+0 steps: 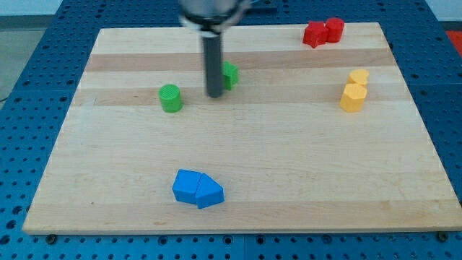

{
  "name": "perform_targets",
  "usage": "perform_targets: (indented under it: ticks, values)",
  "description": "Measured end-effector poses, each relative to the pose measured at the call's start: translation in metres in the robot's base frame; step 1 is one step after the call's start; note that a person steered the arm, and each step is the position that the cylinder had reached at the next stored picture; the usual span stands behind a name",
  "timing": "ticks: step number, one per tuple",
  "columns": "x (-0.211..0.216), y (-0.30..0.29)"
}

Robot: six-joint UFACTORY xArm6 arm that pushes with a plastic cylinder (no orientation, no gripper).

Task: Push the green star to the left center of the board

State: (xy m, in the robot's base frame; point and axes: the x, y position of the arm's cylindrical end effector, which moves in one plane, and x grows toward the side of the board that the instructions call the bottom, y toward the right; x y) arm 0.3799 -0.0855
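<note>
A green block (pixel 229 74), partly hidden behind the rod so its shape is unclear, lies in the upper middle of the wooden board (pixel 289 166). My tip (pixel 214 94) sits just at its lower left, touching or nearly touching it. A green cylinder (pixel 171 98) stands to the view's left of my tip, a short gap away.
Two red blocks (pixel 323 32) sit together at the view's top right. Two yellow blocks (pixel 354 91) sit together at the right. Two blue blocks (pixel 198 188) lie together near the bottom, left of centre. Blue perforated table (pixel 22 87) surrounds the board.
</note>
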Motion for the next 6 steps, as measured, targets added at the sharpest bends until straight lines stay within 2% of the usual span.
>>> perform_targets:
  ticks: [1, 3, 4, 5, 6]
  values:
    - [0.008, -0.028]
    - [0.008, 0.08]
    - [-0.015, 0.093]
    - [-0.032, 0.043]
    - [-0.034, -0.036]
